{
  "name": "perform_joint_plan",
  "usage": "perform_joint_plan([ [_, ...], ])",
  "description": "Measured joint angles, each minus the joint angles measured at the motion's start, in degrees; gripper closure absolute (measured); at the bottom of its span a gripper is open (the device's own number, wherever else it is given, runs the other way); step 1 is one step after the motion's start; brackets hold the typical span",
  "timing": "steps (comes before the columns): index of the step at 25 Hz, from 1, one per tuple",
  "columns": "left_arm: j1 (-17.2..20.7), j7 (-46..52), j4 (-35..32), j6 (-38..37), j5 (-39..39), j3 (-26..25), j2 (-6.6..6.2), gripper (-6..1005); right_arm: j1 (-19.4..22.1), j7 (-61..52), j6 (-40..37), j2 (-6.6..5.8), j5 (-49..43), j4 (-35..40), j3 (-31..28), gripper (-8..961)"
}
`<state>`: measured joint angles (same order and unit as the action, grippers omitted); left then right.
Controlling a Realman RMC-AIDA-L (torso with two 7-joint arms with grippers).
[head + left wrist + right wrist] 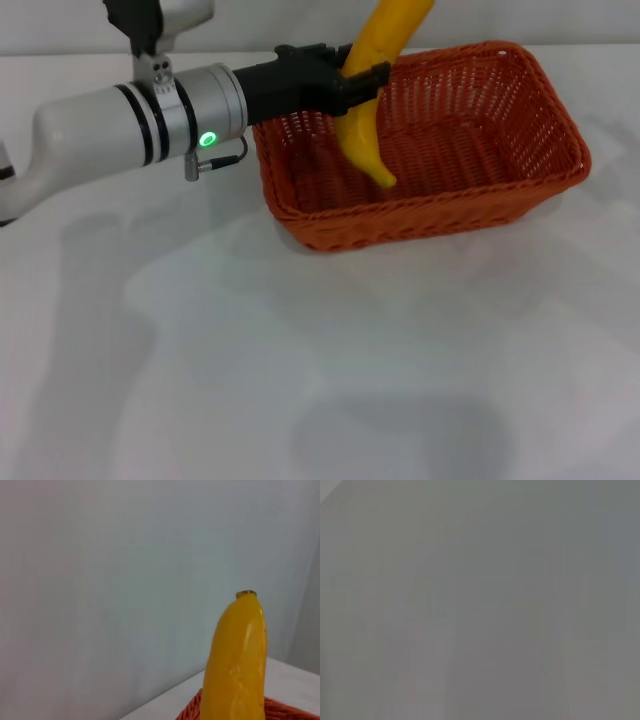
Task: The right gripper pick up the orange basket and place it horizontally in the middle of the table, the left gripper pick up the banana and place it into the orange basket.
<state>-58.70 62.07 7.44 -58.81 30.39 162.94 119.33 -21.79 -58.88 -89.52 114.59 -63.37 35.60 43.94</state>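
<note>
The orange basket (430, 150) lies lengthwise on the white table (300, 350), toward the far side. My left gripper (362, 78) reaches in from the left over the basket's left rim and is shut on the yellow banana (372, 100). The banana stands nearly upright, its lower tip down inside the basket near the front wall and its upper end out of the top of the head view. The left wrist view shows the banana (235, 665) rising above a bit of the basket rim (192, 710). The right gripper is out of view; its wrist view is plain grey.
The left arm's silver cylinder with the green ring light (207, 139) stretches across the table's far left. The wide white tabletop spreads in front of the basket.
</note>
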Motion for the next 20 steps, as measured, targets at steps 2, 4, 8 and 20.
perform_joint_plan([
  [2,0.0,-0.7,-0.5,0.7,0.1,0.0,0.02,503,0.0,0.0,-0.2,0.0,0.0,0.0,0.0,110],
  [4,0.1,-1.2,-0.5,1.0,0.3,0.0,0.02,502,0.0,0.0,-0.2,0.0,0.0,0.0,0.0,110],
  [8,0.1,-1.7,-0.6,1.1,0.5,0.0,0.0,500,0.1,0.0,-0.3,0.0,0.0,0.0,0.0,110],
  [20,4.1,-21.9,-3.9,-9.0,23.2,-0.1,0.02,154,0.2,0.1,0.1,0.0,0.0,0.0,0.0,110],
])
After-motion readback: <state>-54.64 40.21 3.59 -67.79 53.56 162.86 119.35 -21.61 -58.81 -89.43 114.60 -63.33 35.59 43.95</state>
